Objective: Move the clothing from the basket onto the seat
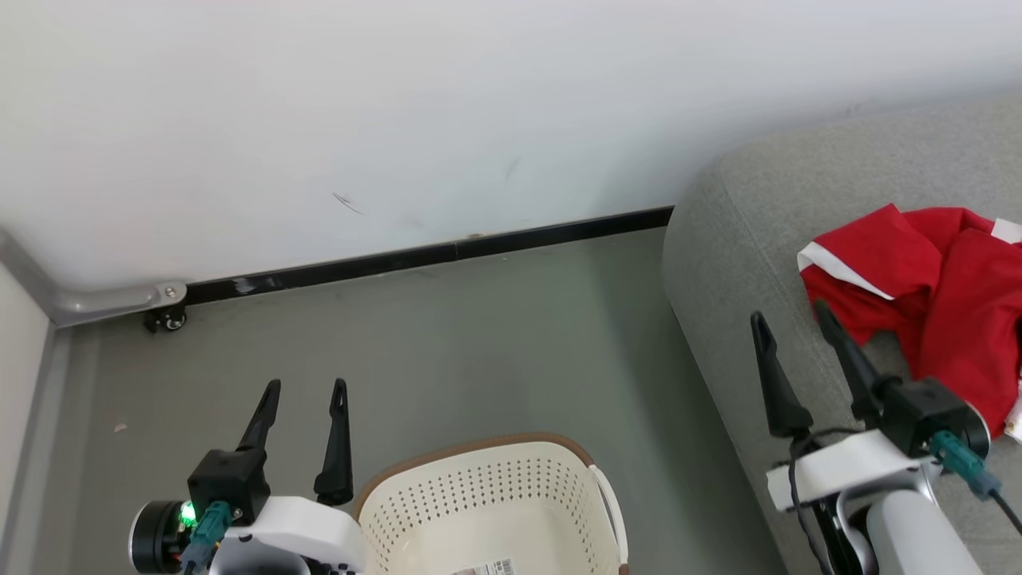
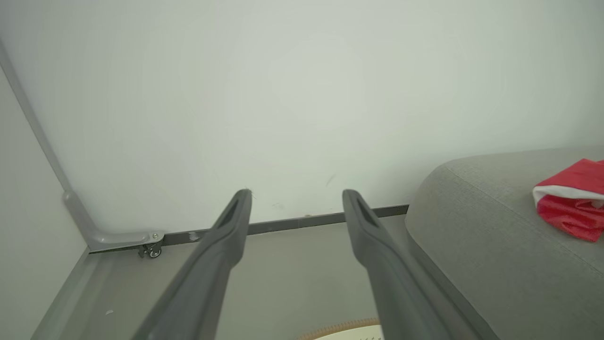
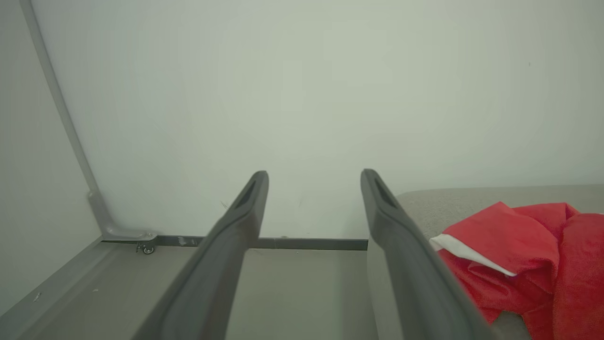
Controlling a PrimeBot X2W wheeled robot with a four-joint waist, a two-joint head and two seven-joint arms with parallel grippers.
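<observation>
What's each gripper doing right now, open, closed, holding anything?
Left gripper: open, holding nothing, beside the cream-white holed plastic basket.
Right gripper: open, holding nothing, near the bright red fabric garments on the light grey woven-fabric sofa.

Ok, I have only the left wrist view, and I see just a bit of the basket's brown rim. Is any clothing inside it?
Observer: In the head view the basket shows bare cream plastic inside, as far as it is in frame.
Operator: And the right gripper, does it hold something?
Observer: No, the right gripper is open and holds nothing, by the rounded edge of the seat.
Operator: How does the clothing lie?
Observer: The clothing lies crumpled on the seat, just right of that gripper.
</observation>
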